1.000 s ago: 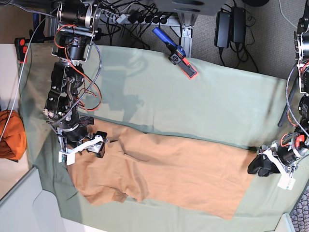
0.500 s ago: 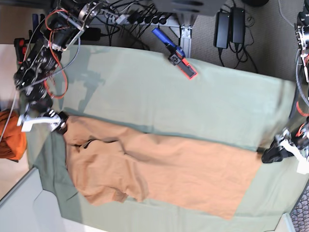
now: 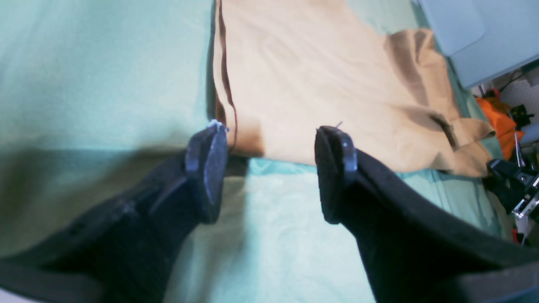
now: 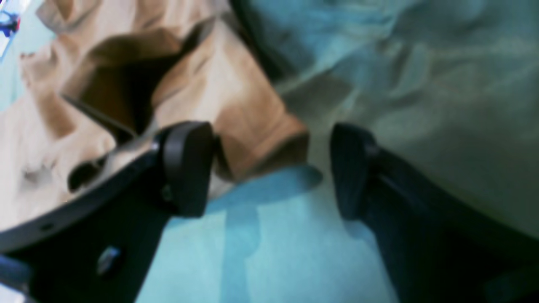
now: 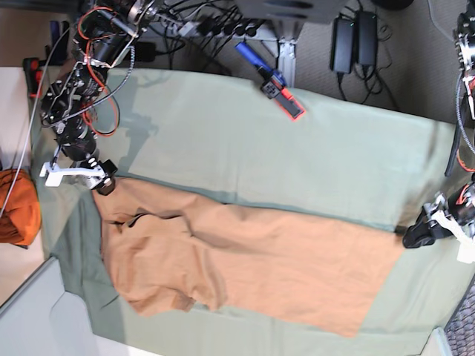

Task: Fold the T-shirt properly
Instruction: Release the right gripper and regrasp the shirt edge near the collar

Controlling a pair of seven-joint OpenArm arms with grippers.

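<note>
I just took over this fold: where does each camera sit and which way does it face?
Base: overhead, looking down on the T-shirt and both arms.
Left wrist: behind the open left claw, facing the shirt's hem corner.
Right wrist: behind the open right claw, facing a bunched shirt edge.
All three show the T-shirt on the green cloth.

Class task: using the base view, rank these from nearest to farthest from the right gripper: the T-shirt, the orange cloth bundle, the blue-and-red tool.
1. T-shirt: its corner lies right at the right gripper.
2. Orange cloth bundle: off the green cloth, at the view's left edge.
3. Blue-and-red tool: on the green cloth's far edge, well across.
</note>
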